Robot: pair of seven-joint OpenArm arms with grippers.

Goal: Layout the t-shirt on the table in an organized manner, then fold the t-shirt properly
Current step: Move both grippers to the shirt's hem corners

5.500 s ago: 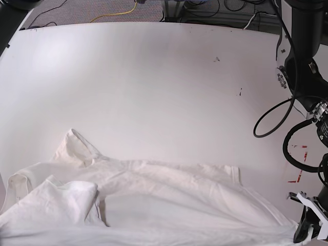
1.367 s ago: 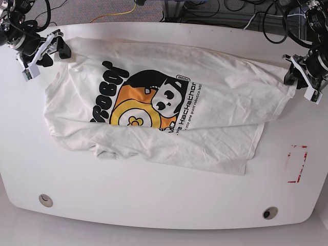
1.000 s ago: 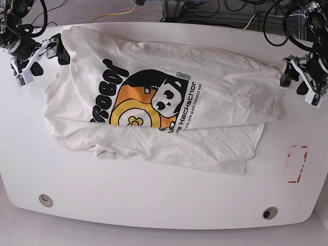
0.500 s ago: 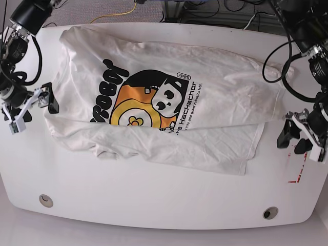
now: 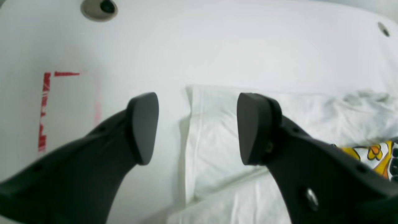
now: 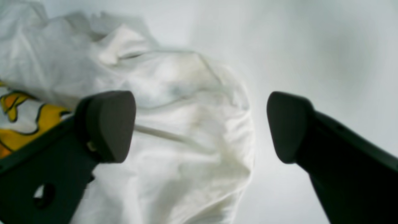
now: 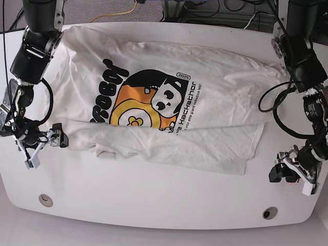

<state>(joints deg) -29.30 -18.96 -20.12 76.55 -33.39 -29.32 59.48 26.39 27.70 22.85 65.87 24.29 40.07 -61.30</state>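
Observation:
The white t-shirt (image 7: 169, 107) lies spread on the white table (image 7: 154, 197) with its orange, yellow and black print facing up. Its near part is folded over and wrinkled. My left gripper (image 7: 288, 174) is open and empty, over the table just right of the shirt's near right corner. In the left wrist view that gripper (image 5: 199, 127) frames the shirt's hem corner (image 5: 214, 143). My right gripper (image 7: 45, 147) is open and empty beside the shirt's near left edge. In the right wrist view it (image 6: 199, 124) hangs over a bunched sleeve fold (image 6: 186, 133).
Two round grommet holes (image 7: 45, 199) (image 7: 269, 212) sit near the table's front edge. Red tape marks (image 5: 46, 109) lie on the table to the left in the left wrist view. Cables and floor lie beyond the far edge (image 7: 205, 13).
Both grippers have let go of the shirt's far corners and moved down the sides toward the near edge. They now sit open by the shirt's near corners. The shirt has settled flat.

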